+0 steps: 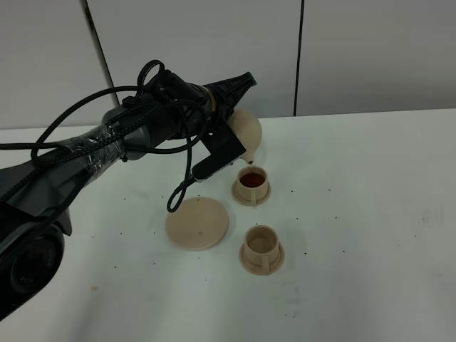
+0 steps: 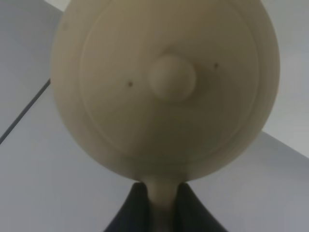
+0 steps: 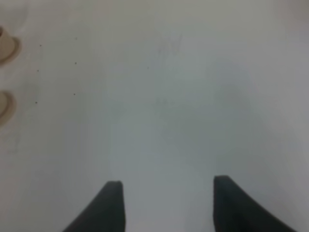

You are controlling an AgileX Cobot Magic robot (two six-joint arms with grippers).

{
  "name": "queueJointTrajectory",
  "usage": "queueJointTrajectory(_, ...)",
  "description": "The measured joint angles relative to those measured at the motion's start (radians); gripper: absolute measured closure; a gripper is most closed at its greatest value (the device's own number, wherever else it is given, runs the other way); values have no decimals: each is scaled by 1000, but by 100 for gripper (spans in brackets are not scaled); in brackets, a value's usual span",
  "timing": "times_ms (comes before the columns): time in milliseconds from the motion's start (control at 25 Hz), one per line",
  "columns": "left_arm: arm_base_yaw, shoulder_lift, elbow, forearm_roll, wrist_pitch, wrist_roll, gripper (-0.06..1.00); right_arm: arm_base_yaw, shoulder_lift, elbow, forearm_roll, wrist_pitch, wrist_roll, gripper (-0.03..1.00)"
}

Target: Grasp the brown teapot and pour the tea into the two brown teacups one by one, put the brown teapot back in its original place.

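The brown teapot (image 1: 249, 130) hangs tilted in the air, its spout down over the far brown teacup (image 1: 251, 184), which holds dark red tea. My left gripper (image 1: 237, 107) is shut on the teapot's handle. In the left wrist view the teapot's lid and knob (image 2: 172, 77) fill the picture, and the gripper (image 2: 161, 215) pinches the handle between its dark fingers. The near brown teacup (image 1: 261, 247) looks empty. The flat round plate (image 1: 197, 223) lies bare to the left of the cups. My right gripper (image 3: 169, 203) is open over bare table.
The white table (image 1: 370, 199) stretches to the right of the cups. A grey panelled wall (image 1: 356, 50) rises behind it. The left arm's black cables (image 1: 178, 192) hang down close above the plate. Both cups (image 3: 5, 46) show at the edge of the right wrist view.
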Motion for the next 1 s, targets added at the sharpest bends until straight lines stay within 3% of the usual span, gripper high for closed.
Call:
queueJointTrajectory(520,0,0,0,0,-1,-5,78,0,0,0,0,0,0,56)
queueJointTrajectory(1000,0,0,0,0,25,-79,78,0,0,0,0,0,0,56)
